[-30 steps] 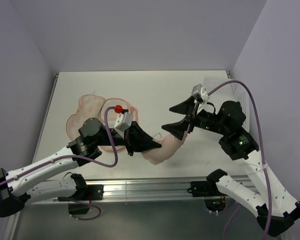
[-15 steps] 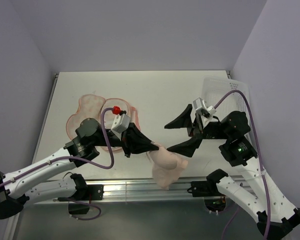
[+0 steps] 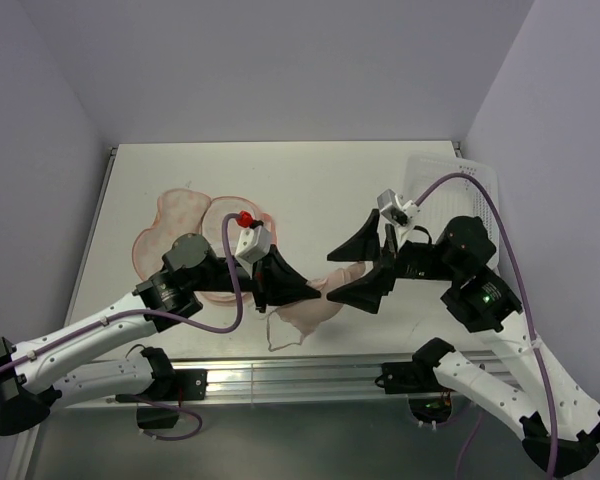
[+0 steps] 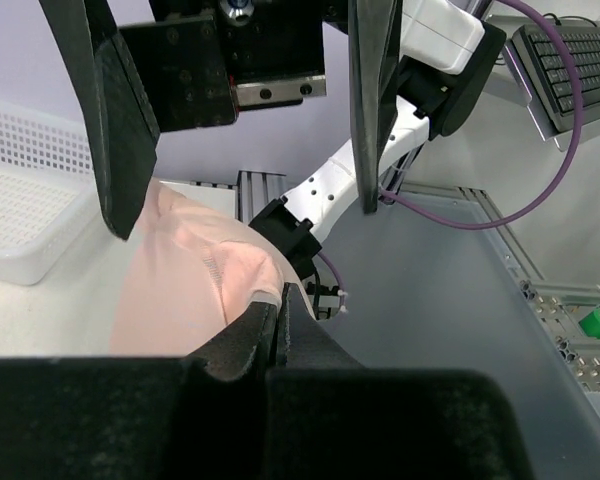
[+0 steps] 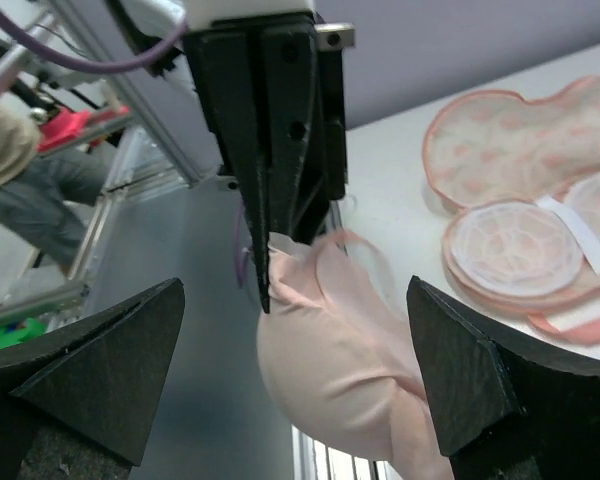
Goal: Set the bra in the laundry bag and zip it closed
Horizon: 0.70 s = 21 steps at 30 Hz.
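1. Clamped on a fold of the bra point(image 3: 302, 312) with the left gripper point(image 3: 315, 291), both black fingers pressed together with only fabric between them (clearest from the left wrist).
2. Bunched into a soft, pale peach-pink mass and draped down from that pinch, over the near edge of the table point(image 3: 310, 180). Impossible to say whether any of it rests on the tabletop.
3. Spread wide and holding nothing: the right gripper point(image 3: 330, 277), facing the left gripper tip to tip, with one finger on either side of the pinched fabric. Very close to the bra, yet no telling whether either finger touches it.
4. Lying open and flat on the left part of the table, behind the left arm: the laundry bag point(image 3: 180, 228). Both halves spread with the pale lining up, pink trim around the rims, a white strip across the lining in the right wrist view. Well apart from the bra.
5. At the far right corner of the table, beside the right arm: a white perforated basket point(image 3: 458, 178).
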### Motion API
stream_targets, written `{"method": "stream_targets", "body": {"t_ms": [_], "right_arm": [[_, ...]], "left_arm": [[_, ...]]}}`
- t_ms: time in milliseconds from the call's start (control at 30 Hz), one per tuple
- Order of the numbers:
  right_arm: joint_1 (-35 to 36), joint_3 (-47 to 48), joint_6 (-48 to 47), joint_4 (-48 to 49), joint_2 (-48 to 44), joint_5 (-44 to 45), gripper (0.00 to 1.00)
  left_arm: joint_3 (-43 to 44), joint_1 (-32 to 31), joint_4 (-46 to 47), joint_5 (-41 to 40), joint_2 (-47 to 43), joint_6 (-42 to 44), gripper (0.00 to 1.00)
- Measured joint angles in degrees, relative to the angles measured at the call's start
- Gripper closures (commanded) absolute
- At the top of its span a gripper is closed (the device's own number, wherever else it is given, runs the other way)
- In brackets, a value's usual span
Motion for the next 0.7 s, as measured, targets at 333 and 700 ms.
{"method": "stream_targets", "body": {"t_ms": [333, 700], "right_arm": [[3.4, 0.2, -7.5, -9.4, 0.7, 8.3, 0.00], [8.5, -4.6, -6.8, -11.1, -0.6, 9.9, 0.33]], "left_arm": [[0.0, 0.0, 0.0, 0.5, 0.0, 0.3, 1.00], [0.0, 0.0, 0.3, -0.4, -0.1, 0.3, 1.00]]}}
